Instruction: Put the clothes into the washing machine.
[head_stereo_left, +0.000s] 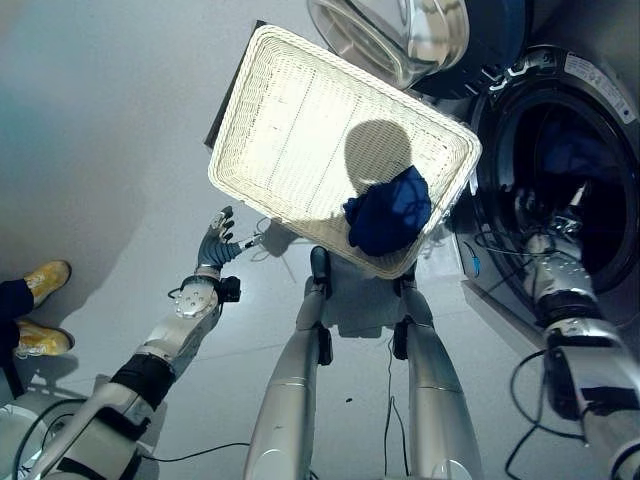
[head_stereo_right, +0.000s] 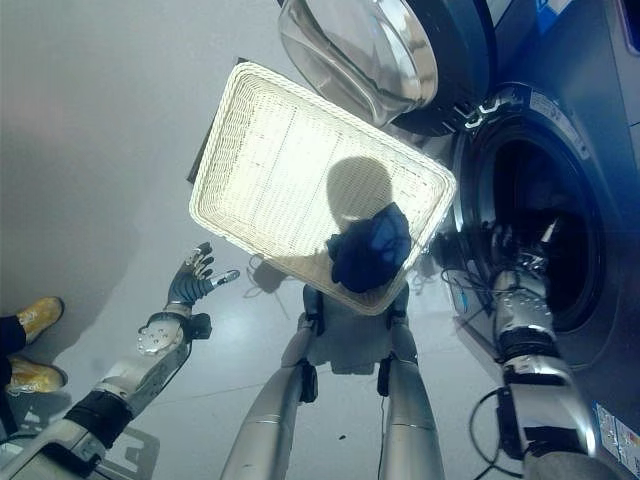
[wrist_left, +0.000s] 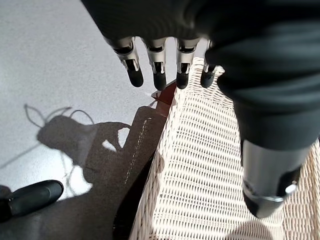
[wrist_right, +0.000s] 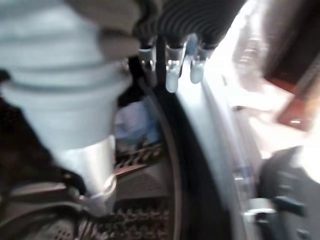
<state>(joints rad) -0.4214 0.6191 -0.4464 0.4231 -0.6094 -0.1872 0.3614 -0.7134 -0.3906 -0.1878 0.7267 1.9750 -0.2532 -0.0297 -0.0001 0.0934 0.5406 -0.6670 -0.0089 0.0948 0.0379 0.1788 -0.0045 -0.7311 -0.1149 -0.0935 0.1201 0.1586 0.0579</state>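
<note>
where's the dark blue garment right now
The dark blue garment lies in the white wicker basket, in its corner nearest the robot's legs.

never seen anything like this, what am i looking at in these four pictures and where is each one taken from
This is a two-legged robot doing laundry. The two wide pictures come from cameras on its head, looking down. The two close ones come from cameras on its wrists.

On the floor sits a white wicker basket with one dark blue garment in its near corner. Beside it is a front-loading washing machine with its round door swung open.

The left hand hangs over the floor by the basket's edge, fingers straight, holding nothing. The right hand reaches into the machine's opening; its wrist picture shows straight fingers at the rim and some pale cloth inside the drum.
</note>
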